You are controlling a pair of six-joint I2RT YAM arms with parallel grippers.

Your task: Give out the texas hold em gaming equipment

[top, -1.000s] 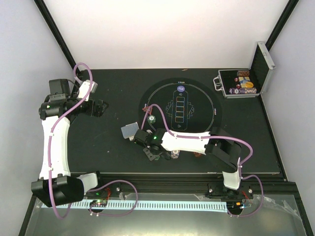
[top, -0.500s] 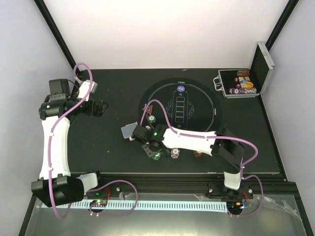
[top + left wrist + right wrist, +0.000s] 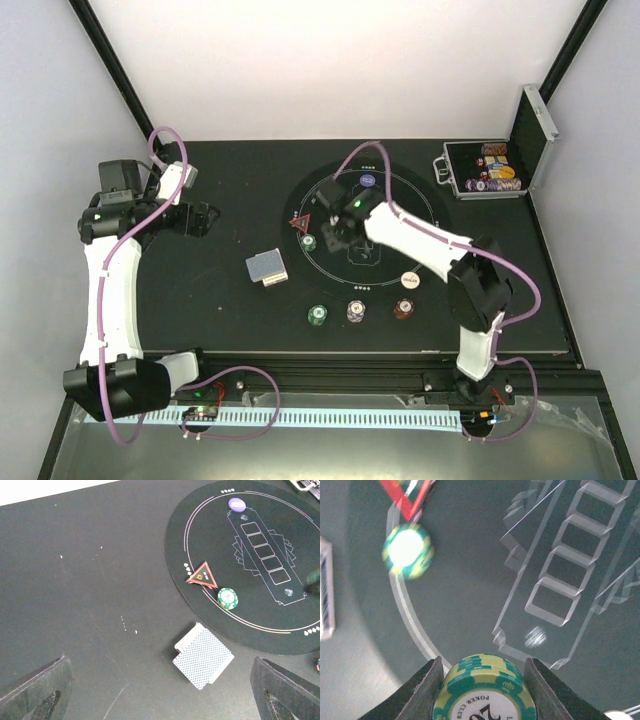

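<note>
White walls enclose a black table [image 3: 200,300] carrying a round black mat [image 3: 420,200] printed with 5 card outlines. The right pincer [image 3: 484,677] is over the mat's left part, closed on a held green chip [image 3: 485,697] with 1 finger against each side of its rim. The right arm [image 3: 420,240] crosses the mat's near right part and covers some of the outlines.

Left of the pincer, a second green chip [image 3: 309,241] sits on the mat's ring line, just beside the red triangle [image 3: 301,222] at the mat's left edge. A blue disc [image 3: 368,181] rests at the far end of the outlines. Off the mat to the left, the deck of playing cards [image 3: 267,267] lies with its grey-blue backs up, slightly fanned.

Near the table's front, 3 more stand in a row: the near green chip [image 3: 317,315], the purple chip [image 3: 356,311] and the brown chip [image 3: 403,308]. A white disc [image 3: 409,281] lies just beyond the brown one, at the mat's near edge.

The silver-edged case [image 3: 485,170] lies open at the far right, well apart from the arm. The left pincer [image 3: 202,220] hangs at the far left with its jaws spread wide, holding nothing, well apart from the cards.
</note>
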